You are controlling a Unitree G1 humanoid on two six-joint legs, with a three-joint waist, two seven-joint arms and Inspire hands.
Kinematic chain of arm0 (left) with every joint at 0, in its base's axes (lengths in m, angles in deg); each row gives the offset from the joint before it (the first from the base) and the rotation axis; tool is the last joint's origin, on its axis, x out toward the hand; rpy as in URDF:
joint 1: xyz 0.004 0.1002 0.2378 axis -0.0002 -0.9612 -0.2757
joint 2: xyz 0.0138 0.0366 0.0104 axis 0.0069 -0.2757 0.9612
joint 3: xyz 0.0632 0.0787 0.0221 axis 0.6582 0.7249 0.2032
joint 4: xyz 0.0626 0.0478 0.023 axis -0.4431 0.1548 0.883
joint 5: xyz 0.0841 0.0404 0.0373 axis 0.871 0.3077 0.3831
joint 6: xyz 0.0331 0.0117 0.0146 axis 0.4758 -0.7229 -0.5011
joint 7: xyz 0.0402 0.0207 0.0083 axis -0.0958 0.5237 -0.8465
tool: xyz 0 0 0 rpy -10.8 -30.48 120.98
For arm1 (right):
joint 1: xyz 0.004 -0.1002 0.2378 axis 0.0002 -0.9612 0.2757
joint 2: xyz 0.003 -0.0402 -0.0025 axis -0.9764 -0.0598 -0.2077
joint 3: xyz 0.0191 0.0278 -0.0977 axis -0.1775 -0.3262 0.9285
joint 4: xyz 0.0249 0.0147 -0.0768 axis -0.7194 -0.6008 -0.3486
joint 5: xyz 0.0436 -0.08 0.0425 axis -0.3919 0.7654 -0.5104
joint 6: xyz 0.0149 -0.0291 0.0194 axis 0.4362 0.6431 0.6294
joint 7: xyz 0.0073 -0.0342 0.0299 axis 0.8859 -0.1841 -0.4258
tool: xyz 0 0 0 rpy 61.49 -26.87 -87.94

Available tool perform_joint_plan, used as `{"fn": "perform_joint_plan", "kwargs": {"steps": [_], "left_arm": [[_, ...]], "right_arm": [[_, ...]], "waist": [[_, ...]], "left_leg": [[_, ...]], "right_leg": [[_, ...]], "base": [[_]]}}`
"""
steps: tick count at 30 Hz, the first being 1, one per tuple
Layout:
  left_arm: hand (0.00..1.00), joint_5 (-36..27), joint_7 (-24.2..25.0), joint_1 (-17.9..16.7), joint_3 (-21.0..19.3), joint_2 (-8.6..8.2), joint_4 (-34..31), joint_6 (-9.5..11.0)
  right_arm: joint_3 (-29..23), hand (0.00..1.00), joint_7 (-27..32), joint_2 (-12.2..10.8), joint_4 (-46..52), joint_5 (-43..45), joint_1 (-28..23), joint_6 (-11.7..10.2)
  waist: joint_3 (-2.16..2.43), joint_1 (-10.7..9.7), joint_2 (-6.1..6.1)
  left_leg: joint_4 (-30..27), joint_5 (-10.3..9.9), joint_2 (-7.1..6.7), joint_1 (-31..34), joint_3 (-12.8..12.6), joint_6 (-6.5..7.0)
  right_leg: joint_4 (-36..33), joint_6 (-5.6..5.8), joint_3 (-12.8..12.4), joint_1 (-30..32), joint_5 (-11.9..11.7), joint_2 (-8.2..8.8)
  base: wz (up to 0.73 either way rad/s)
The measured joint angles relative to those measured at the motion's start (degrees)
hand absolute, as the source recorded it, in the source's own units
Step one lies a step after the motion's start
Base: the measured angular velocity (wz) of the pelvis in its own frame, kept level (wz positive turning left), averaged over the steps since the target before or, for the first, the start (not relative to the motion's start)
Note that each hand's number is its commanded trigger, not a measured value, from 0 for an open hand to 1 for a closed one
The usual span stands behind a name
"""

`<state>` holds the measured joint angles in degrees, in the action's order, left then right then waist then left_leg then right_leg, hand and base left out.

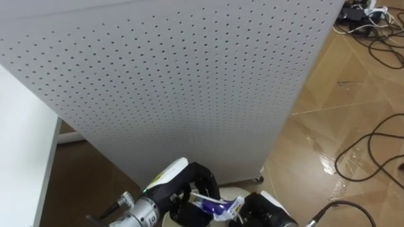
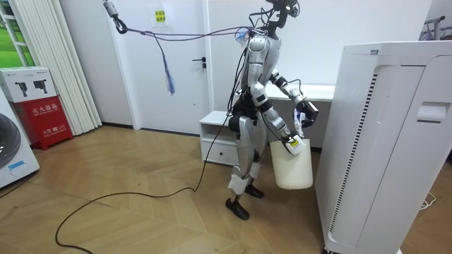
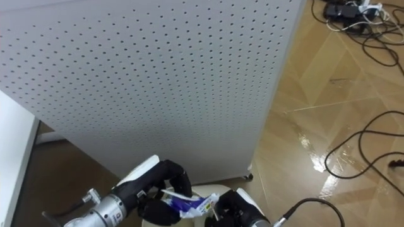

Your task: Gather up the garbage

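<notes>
A crumpled blue and white wrapper (image 1: 218,205) is pinched in my left hand (image 1: 199,180), whose dark fingers curl round it. It hangs just above the mouth of a white bin (image 1: 235,188). My right hand (image 1: 268,213) sits at the bin's right rim. In the room view the bin (image 2: 291,169) hangs from that lower hand (image 2: 294,144), while the left hand (image 2: 308,113) is raised above it. I stand upright, facing a tall white appliance.
The appliance's perforated white side (image 1: 189,82) rises close in front, on small feet. A white tabletop edge (image 1: 19,157) lies at my left. Dark cables (image 1: 372,145) loop over the wooden floor at my right. Behind me stands a low white cabinet (image 2: 219,134).
</notes>
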<state>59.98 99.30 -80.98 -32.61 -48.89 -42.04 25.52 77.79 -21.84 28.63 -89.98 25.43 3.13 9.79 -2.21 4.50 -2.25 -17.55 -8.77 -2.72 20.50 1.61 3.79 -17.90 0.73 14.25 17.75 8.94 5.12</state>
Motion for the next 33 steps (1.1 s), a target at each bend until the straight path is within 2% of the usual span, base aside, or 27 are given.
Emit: {"fn": "perform_joint_plan", "kwargs": {"steps": [7,8,9,10,11,15,22,33], "left_arm": [[1.0,1.1,0.0,-0.7,0.0,-0.02,0.5,0.0],[0.89,1.1,0.0,-0.8,0.0,-0.02,0.5,0.0],[0.64,1.1,0.0,-1.1,0.1,0.03,0.5,0.0],[0.04,1.1,0.0,-1.5,0.1,0.1,0.5,0.0],[0.0,1.1,0.0,-1.8,0.1,0.14,0.5,0.0],[0.0,1.1,0.4,-3.6,0.2,0.63,0.6,0.0],[0.0,1.0,0.8,-3.7,0.2,0.69,4.3,0.0],[0.0,1.0,3.6,-3.8,0.9,1.0,4.9,0.0]], "right_arm": [[0.0,1.0,-0.1,-0.1,0.0,-0.1,0.0,0.0],[0.0,1.0,-0.1,-0.1,0.0,-0.1,0.0,0.0],[0.1,1.0,-0.1,-0.1,0.0,-0.1,0.0,0.0],[0.1,1.0,-0.1,-0.1,0.0,-0.2,0.0,0.0],[0.2,1.0,-0.1,-0.1,0.0,-0.3,0.0,0.0],[0.4,1.0,-0.2,0.0,0.0,-2.7,0.0,0.0],[1.0,1.0,-0.2,0.2,-0.2,-4.6,-0.1,0.0],[1.2,1.0,-2.9,1.4,-1.5,-4.7,-0.1,0.0]], "waist": [[0.06,-0.2,0.12],[0.06,-0.2,0.12],[0.05,-0.2,0.14],[0.05,-0.3,0.14],[0.05,-0.3,0.14],[0.01,-0.8,0.2],[-0.01,-0.6,0.47],[0.04,-1.1,0.52]], "left_leg": [[-0.3,0.1,-0.02,0.0,0.0,0.0],[-0.3,0.1,-0.02,0.0,0.0,0.0],[-0.2,0.2,-0.02,0.0,0.0,-0.01],[-0.2,0.2,-0.01,0.0,0.0,-0.03],[-0.2,0.2,-0.02,0.0,0.0,-0.05],[-0.4,0.2,-0.03,0.1,0.0,-0.08],[-1.0,0.2,0.02,0.2,-0.7,-0.08],[-1.4,0.3,-0.02,0.1,-0.8,-0.01]], "right_leg": [[-0.2,0.0,0.0,-0.1,0.0,0.06],[-0.2,0.0,0.0,-0.1,0.0,0.06],[-0.2,0.0,0.1,-0.1,0.0,0.1],[-0.2,-0.01,0.3,-0.1,0.0,0.11],[-0.2,-0.01,0.3,-0.1,0.0,0.11],[-0.2,-0.01,0.2,-0.1,0.0,0.12],[-0.9,-0.02,0.0,0.2,0.0,0.18],[-0.9,-0.15,0.1,-0.1,-0.1,0.26]], "base": [[0.0],[0.0],[0.0],[0.0],[0.0],[0.0],[-0.02],[0.0]]}}
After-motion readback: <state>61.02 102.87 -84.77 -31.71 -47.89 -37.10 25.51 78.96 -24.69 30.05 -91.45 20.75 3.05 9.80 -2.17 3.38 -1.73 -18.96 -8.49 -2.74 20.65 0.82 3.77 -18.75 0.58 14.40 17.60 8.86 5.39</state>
